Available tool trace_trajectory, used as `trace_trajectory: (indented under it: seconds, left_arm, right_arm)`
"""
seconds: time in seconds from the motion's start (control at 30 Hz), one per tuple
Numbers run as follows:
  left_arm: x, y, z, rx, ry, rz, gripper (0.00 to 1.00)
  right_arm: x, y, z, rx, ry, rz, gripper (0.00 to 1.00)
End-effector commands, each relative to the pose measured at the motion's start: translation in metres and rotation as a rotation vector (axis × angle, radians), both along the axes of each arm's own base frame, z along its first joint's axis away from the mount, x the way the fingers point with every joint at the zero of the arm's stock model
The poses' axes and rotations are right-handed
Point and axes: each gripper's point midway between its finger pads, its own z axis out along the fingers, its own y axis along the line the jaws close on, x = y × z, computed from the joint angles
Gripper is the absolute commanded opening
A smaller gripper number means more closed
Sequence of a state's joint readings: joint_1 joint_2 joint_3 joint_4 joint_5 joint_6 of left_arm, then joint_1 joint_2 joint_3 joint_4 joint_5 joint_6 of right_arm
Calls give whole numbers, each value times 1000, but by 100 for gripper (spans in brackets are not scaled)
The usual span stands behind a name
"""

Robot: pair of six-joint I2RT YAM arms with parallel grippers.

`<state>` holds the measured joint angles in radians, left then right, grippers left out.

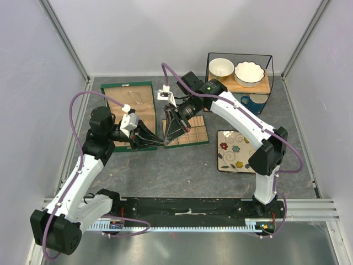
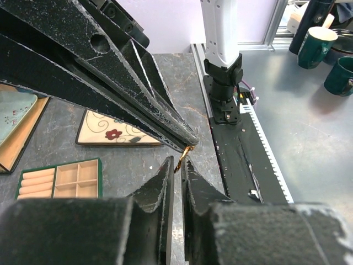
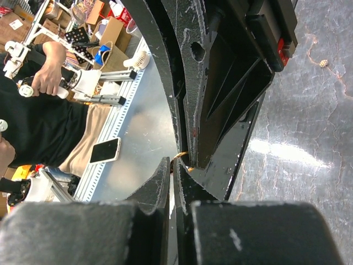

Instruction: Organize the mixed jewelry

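Gold-coloured and tiny, a curved piece of jewelry (image 2: pixel 183 157) hangs in the air between the two claws, which meet tip to tip over the middle of the table (image 1: pixel 182 171), a little toward its left edge. The right claw (image 2: pixel 190 142) has its fingers pressed together on the piece's upper end. The left claw (image 2: pixel 175 168) shows only a thin slit, with the piece's lower end at its mouth; whether it pinches I cannot tell. The green jewelry box (image 1: pixel 118 84) stands just left of the tips, the compartment tray (image 1: pixel 199 132) just right. Bare grey surface runs along the near edge. A flowered mat (image 1: pixel 234 150) lies toward the right edge.
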<state>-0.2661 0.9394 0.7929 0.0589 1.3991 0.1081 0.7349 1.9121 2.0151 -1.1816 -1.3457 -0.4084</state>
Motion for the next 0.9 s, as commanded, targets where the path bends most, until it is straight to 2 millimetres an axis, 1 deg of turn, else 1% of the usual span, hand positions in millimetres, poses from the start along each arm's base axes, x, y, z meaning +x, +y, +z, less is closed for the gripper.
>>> trace_trajectory:
  seconds: [0.0, 0.03, 0.07, 0.13, 0.17, 0.2, 0.27, 0.3, 0.33, 0.47, 0.5, 0.53, 0.57, 0.6, 0.63, 0.7, 0.73, 0.77, 0.83, 0.87]
  left_arm:
    - [-1, -1, 17, -19, -44, 3, 2]
    - [-1, -2, 17, -18, -41, 3, 2]
    - [-1, -1, 17, -18, -40, 3, 2]
    - [-1, -1, 17, -17, -35, 7, 1]
    - [-1, -1, 16, -17, -34, 7, 2]
    - [-1, -1, 15, -16, -32, 9, 2]
    - [-1, -1, 13, -13, -24, 10, 1]
    - [-1, -1, 13, -13, -25, 9, 1]
    - [-1, -1, 13, -12, -24, 12, 2]
    - [1, 0, 15, -10, -15, 32, 2]
    - [2, 0, 16, -10, -12, 39, 1]
    - [3, 0, 16, -10, -10, 43, 1]
    - [2, 0, 17, -9, -4, 40, 1]
    - [2, 0, 18, -10, -6, 40, 2]
    - [2, 0, 18, -11, -7, 37, 2]
    - [1, 0, 20, -11, -5, 40, 2]
    - [4, 0, 20, -12, -5, 53, 2]
    - [6, 0, 21, -12, 2, 67, 2]
    - [16, 1, 23, -12, 8, 130, 2]
    - [21, 1, 24, -13, 19, 156, 1]
  right_arm:
    - [2, 8, 10, 57, -64, 11, 11]
    - [3, 7, 10, 53, -68, 6, 14]
    - [5, 6, 10, 47, -82, -6, 20]
    - [7, 6, 12, 40, -107, -25, 25]
    - [8, 5, 13, 40, -120, -33, 38]
    - [11, 4, 11, 20, -134, -53, 42]
    - [16, 2, 16, 14, -155, -86, 44]
    - [23, 3, 14, 4, -180, -118, 45]
    - [25, 1, 17, 1, -193, -137, 45]
    - [40, -4, 17, -44, -245, -241, 47]
    - [47, -2, 14, -52, -266, -274, 47]
    - [53, -6, 16, -73, -305, -329, 47]
    - [59, -8, 11, -95, -319, -363, 47]
    - [64, -8, 13, -99, -333, -398, 47]
    - [73, -12, 14, -119, -367, -454, 47]
    - [79, -15, 12, -141, -383, -501, 47]
    - [81, -17, 14, -142, -396, -519, 48]
    - [79, -19, 12, -147, -388, -516, 48]
    - [74, -20, 17, -126, -380, -510, 48]
    - [72, -21, 15, -127, -375, -508, 48]
